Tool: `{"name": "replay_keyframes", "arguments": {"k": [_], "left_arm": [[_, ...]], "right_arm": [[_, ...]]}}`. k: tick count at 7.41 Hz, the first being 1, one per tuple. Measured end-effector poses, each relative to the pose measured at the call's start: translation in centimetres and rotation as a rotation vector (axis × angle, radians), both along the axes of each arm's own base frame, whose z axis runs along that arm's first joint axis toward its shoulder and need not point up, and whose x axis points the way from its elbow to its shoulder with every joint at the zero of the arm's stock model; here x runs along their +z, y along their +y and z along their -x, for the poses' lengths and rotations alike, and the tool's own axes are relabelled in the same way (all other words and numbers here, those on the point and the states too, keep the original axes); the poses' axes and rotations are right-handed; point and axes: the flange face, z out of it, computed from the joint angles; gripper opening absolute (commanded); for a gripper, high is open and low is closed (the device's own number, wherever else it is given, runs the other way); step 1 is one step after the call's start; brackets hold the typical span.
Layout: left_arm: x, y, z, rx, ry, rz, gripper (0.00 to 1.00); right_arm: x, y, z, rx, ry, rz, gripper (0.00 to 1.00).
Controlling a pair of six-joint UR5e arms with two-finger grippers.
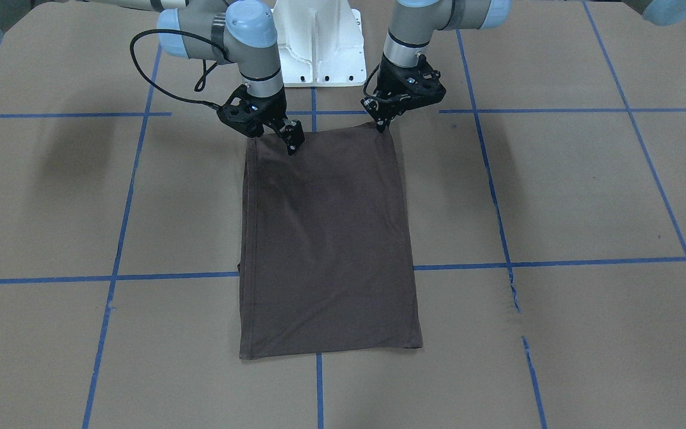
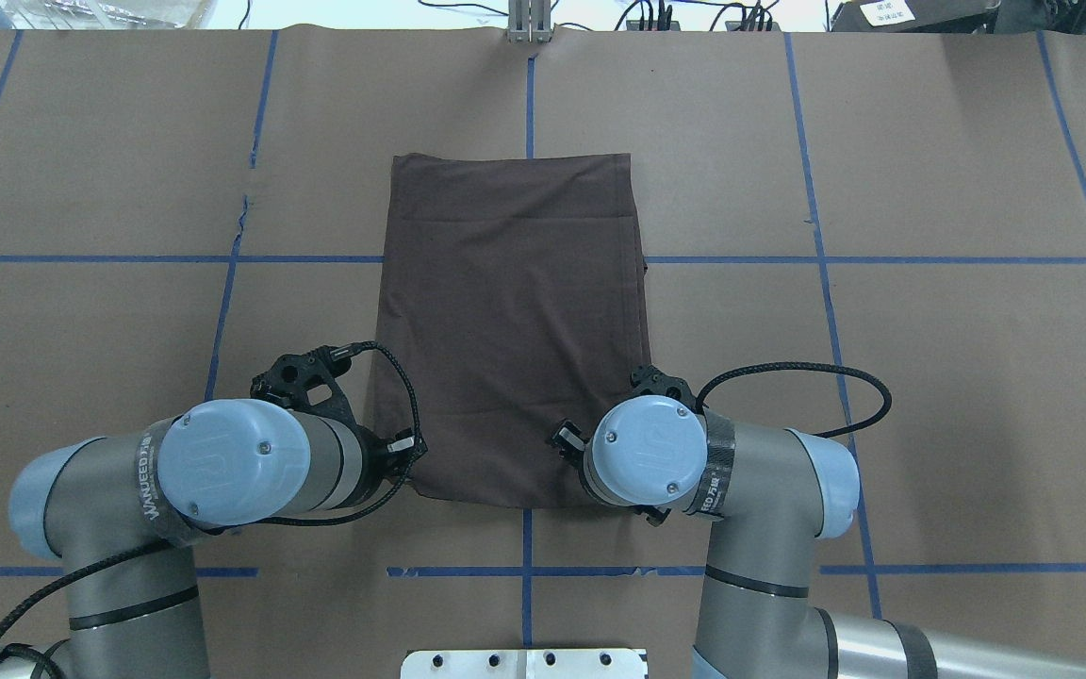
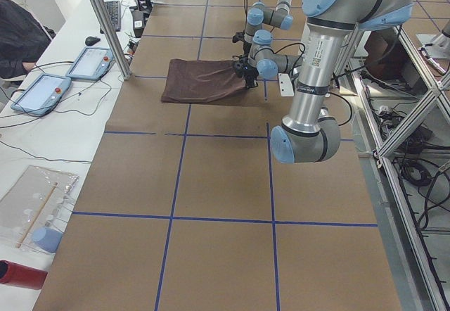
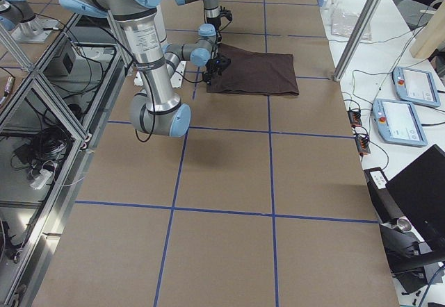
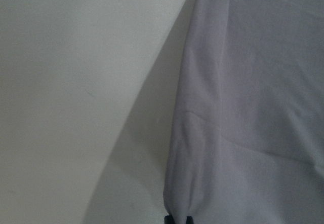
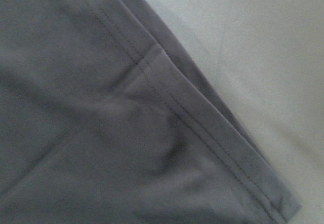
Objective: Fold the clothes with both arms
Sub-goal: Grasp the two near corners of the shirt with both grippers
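Looking across the brown paper-covered worktop [image 1: 557, 190], we see the dark brown T-shirt [image 1: 325, 238] lying flat on it as a folded rectangle, its long axis running straight away from the robot's base. Both grippers sit at the short edge nearest the robot, 1 at each corner, so the whole garment stretches away from them and neither arm is nearer. The black two-finger left gripper [image 1: 383, 126] pinches a small bunch of fabric, as its wrist view shows. The black two-finger right gripper [image 1: 293, 146] touches down just inside its corner; its fingers are spread and hold nothing. No sleeves or collar show. Stitched layered edges run along 1 long side, and the cloth carries only faint creases.
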Motion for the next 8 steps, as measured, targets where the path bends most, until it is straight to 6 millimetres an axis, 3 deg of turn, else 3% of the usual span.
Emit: {"name": "replay_keyframes", "arguments": {"k": [5, 6, 7, 8], "left_arm": [[-0.1, 0.0, 0.0, 0.0, 0.001, 0.0, 0.0], [-0.1, 0.0, 0.0, 0.0, 0.001, 0.0, 0.0], [-0.1, 0.0, 0.0, 0.0, 0.001, 0.0, 0.0], [-0.1, 0.0, 0.0, 0.0, 0.001, 0.0, 0.0]], "right_arm": [[1.0, 1.7, 0.9, 0.015, 0.021, 0.046, 0.99], [1.1, 1.7, 0.9, 0.015, 0.024, 0.047, 0.79], [1.1, 1.7, 0.9, 0.015, 0.023, 0.047, 0.41], [1.0, 1.7, 0.9, 0.015, 0.022, 0.047, 0.18]]}}
